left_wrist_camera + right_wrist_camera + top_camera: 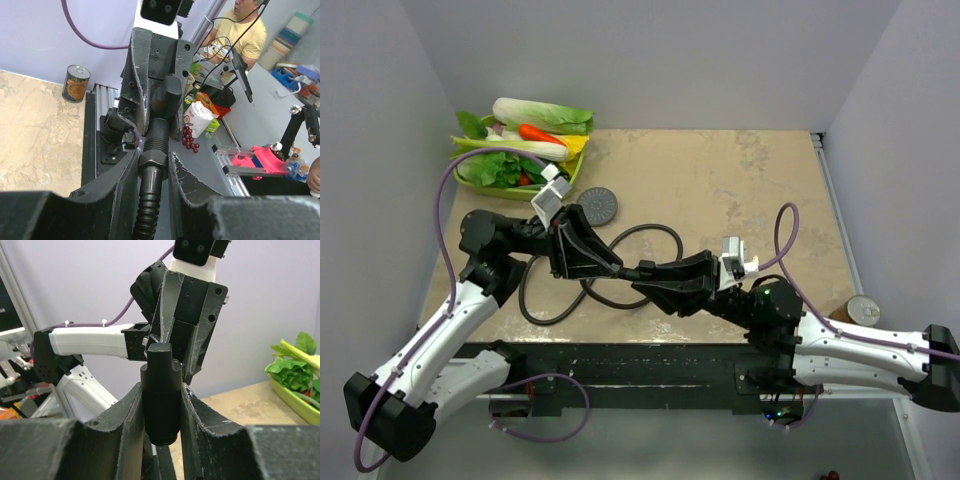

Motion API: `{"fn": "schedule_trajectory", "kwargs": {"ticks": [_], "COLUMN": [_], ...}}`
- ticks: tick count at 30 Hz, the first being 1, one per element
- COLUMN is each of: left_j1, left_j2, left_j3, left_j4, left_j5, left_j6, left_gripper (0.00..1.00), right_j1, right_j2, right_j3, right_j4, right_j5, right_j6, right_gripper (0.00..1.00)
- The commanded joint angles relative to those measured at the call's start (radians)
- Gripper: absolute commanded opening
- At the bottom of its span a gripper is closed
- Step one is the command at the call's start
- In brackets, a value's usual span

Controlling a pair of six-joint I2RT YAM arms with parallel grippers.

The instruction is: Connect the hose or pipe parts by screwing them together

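In the top view the two arms meet over the near middle of the table (740, 190), the left gripper (620, 266) reaching right and the right gripper (655, 283) reaching left, their tips almost together. The hose (655, 226) lies in loose loops on the table around and under them. The round face of the shower head (599, 206) shows just on the far side of the left gripper; from here I cannot tell how it joins what is held. A tray of vegetables (540, 118) sits at the far left corner and a can (863, 310) at the near right edge. In the left wrist view the left fingers pinch the hose at its end nut (152, 161), with the ribbed hose running back toward the camera. Beyond the nut a threaded collar meets a dark handle (165, 95), which sits between the right gripper's fingers opposite. Whether the thread has caught cannot be told. The can stands at the left of this view. In the right wrist view the right fingers are pressed on both sides of the dark cylindrical handle, which stands upright between them. The left gripper faces it from just behind, and the vegetables show at the right.
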Motion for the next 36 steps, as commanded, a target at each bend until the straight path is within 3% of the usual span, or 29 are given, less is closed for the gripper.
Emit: {"fn": "schedule_trajectory", "kwargs": {"ticks": [1, 14, 26, 33, 36], "left_j1": [-0.031, -0.02, -0.008, -0.007, -0.007], "left_j2": [0.007, 0.01, 0.008, 0.017, 0.025], "left_j3": [0.042, 0.071, 0.091, 0.137, 0.174], "left_j4": [-0.006, -0.012, -0.045, -0.207, -0.386], "left_j5": [-0.076, -0.07, -0.081, -0.101, -0.116], "left_j6": [0.09, 0.105, 0.15, 0.321, 0.458], "left_gripper": [0.0, 0.0, 0.0, 0.0, 0.0], "right_j1": [0.009, 0.009, 0.011, 0.011, 0.012], "right_j2": [0.114, 0.261, 0.345, 0.452, 0.501], "right_j3": [-0.037, -0.085, -0.156, -0.16, -0.165], "right_j4": [-0.066, 0.091, 0.342, 0.543, 0.637], "right_j5": [-0.002, -0.041, -0.001, -0.001, -0.015], "right_j6": [0.131, 0.317, 0.519, 0.639, 0.683], "right_gripper": [0.0, 0.0, 0.0, 0.0, 0.0]}}
